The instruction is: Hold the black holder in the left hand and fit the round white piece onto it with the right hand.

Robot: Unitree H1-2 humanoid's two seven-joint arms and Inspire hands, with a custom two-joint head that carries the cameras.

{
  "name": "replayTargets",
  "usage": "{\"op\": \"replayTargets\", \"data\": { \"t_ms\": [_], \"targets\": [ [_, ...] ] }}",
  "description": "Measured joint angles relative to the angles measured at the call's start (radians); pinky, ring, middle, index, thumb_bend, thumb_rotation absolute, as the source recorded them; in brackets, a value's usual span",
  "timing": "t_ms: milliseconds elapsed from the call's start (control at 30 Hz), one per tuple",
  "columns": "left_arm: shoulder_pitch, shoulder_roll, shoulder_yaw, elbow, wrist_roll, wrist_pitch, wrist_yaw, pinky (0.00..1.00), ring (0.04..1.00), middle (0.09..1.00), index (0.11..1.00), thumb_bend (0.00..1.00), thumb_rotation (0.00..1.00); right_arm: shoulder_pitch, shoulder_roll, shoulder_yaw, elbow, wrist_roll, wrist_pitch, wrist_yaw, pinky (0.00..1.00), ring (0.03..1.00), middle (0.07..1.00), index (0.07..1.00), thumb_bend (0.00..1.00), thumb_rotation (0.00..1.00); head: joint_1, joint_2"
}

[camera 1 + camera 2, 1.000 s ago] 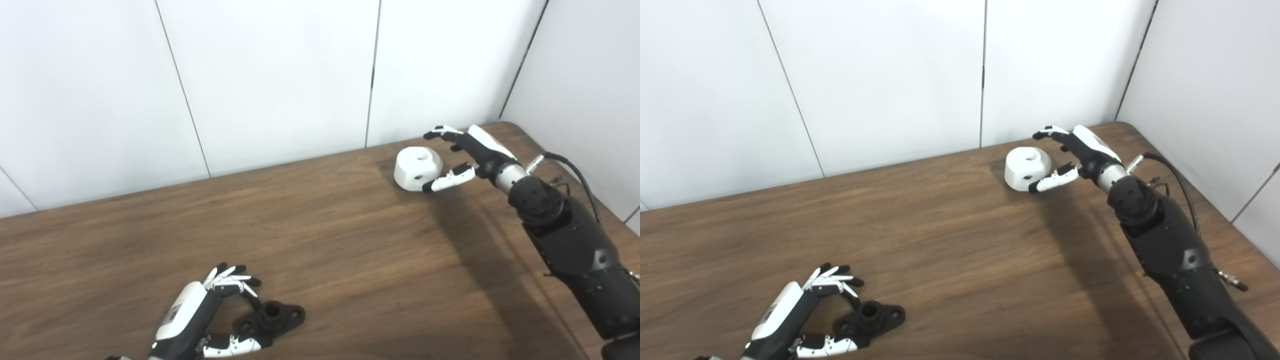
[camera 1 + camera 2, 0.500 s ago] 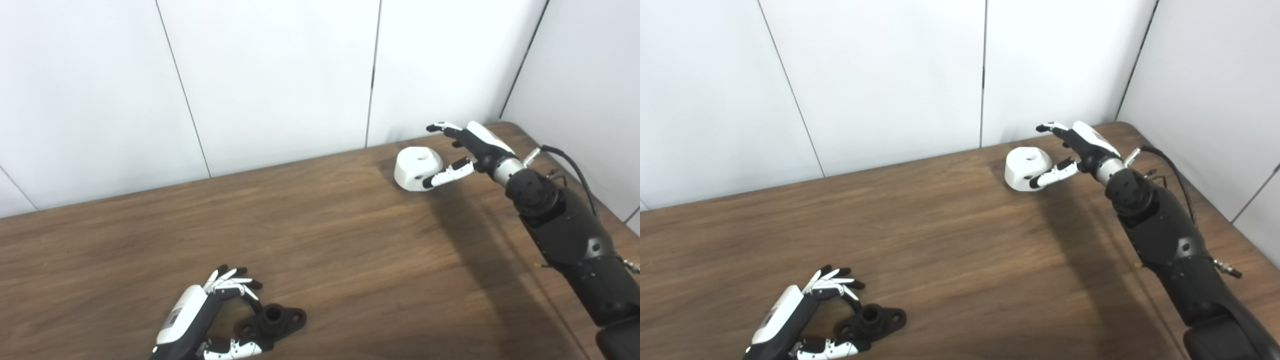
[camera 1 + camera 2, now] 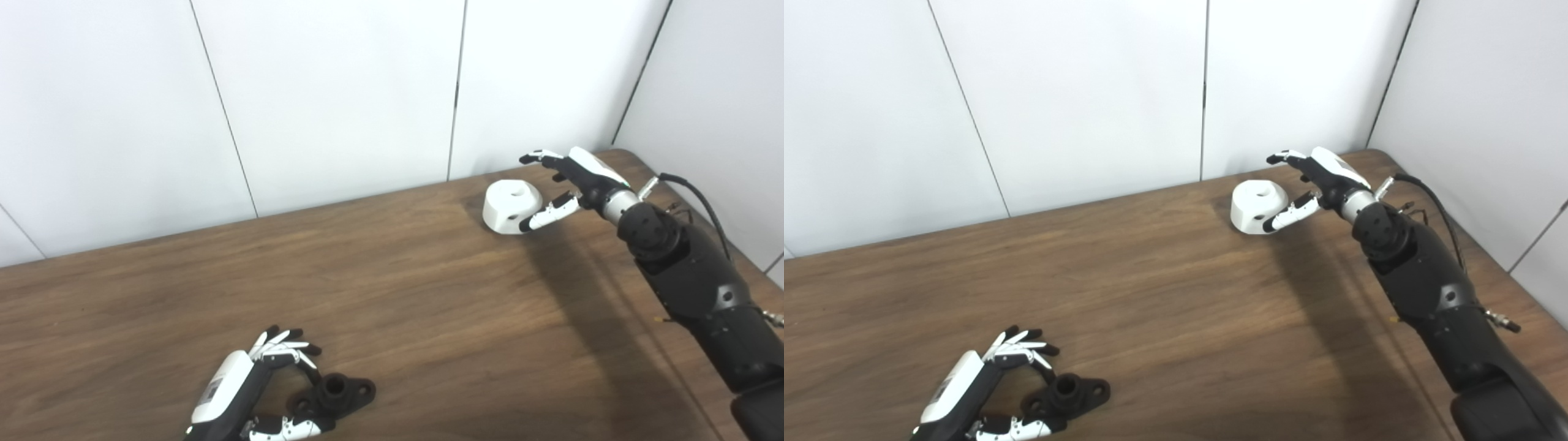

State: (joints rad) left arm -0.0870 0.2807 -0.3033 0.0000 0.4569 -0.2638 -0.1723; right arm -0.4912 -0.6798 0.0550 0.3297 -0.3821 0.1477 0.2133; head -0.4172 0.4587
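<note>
One black holder (image 3: 334, 395) is seen against the brown wooden worktop (image 3: 392, 294) at the lower left of the frame, a short round socket standing up from its middle and a holed lug at either end; the left robot hand (image 3: 257, 392) sits just left of it at the bottom edge, fingers (image 3: 283, 348) curled apart above the holder and the thumb reaching along its near side, so the hand brackets the piece, and whether the thumb tip touches I cannot tell; one round white piece (image 3: 512, 206) rests on the worktop at the upper right of the frame, near the back wall, with one hole in its top and one in its side; the right robot hand (image 3: 566, 184) is beside it on the right, spread apart, fingers arched over the far upper edge and the thumb lying against the near right side, holding nothing lifted; two arms, two parts, well apart from each other across the worktop.
</note>
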Motion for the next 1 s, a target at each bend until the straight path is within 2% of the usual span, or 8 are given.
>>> {"op": "replayTargets", "data": {
  "t_ms": [533, 1000],
  "targets": [
    [0.022, 0.004, 0.004, -0.034, -0.008, 0.011, -0.020, 1.00, 0.912, 0.761, 0.485, 0.52, 0.06, -0.003, 0.000, 0.020, 0.030, 0.000, -0.004, 0.000, 0.86, 0.950, 0.960, 0.806, 0.92, 0.19, 0.020, 0.018],
    [0.042, 0.004, 0.008, -0.063, 0.000, 0.028, -0.026, 1.00, 0.914, 0.760, 0.485, 0.52, 0.06, -0.003, 0.016, 0.055, 0.040, -0.004, -0.018, -0.001, 0.85, 0.951, 0.958, 0.785, 0.91, 0.23, 0.046, 0.032]
  ]
}}
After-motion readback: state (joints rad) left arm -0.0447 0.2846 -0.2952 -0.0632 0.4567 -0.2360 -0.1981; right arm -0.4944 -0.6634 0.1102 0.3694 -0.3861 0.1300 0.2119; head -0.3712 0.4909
